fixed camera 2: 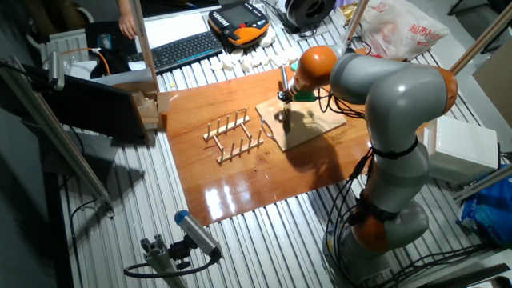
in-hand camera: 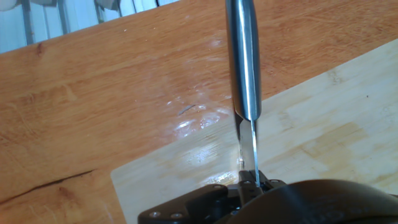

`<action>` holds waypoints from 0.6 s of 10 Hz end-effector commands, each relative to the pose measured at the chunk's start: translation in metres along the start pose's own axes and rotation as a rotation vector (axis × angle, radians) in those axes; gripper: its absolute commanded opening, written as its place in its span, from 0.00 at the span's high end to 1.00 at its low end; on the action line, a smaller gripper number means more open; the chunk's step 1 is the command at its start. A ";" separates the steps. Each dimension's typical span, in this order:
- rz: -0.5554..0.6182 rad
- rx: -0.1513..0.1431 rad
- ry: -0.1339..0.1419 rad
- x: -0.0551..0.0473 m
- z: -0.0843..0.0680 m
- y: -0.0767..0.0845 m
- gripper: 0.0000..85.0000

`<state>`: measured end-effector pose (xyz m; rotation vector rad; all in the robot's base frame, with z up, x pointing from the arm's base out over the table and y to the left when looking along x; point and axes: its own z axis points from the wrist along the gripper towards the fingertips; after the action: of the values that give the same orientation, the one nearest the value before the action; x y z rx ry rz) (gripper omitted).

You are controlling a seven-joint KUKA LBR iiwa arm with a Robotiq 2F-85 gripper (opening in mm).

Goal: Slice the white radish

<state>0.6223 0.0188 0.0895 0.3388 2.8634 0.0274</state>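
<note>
Fixed view: arm over light board (fixed camera 2: pixel 308 122) at far right part of wooden bench (fixed camera 2: pixel 240 172). Gripper (fixed camera 2: pixel 284 102) carries knife (fixed camera 2: pixel 284 88) upright above board's left edge. Radish not discernible here. Empty wooden rack (fixed camera 2: pixel 234 136) left of board, nothing in slots.

Hand view: gripper (in-hand camera: pixel 249 186) clamped on knife (in-hand camera: pixel 244 68), blade pointing away. Bare board (in-hand camera: pixel 311 137) below; no radish visible. Advice: locate radish first, keep blade vertical, press straight down.

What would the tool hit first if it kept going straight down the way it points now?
Probably the light wooden cutting board: the tool points its knife down over the board's near-left part. No radish shows under the blade, though depth is unclear.
</note>
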 end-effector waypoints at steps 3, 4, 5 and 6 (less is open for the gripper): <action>-0.034 -0.001 0.049 -0.013 -0.018 -0.008 1.00; -0.026 -0.003 0.040 -0.012 -0.016 -0.008 1.00; -0.026 -0.005 0.039 -0.011 -0.014 -0.008 1.00; -0.023 -0.009 0.035 -0.010 -0.011 -0.008 1.00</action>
<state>0.6268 0.0088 0.1023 0.3055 2.9003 0.0426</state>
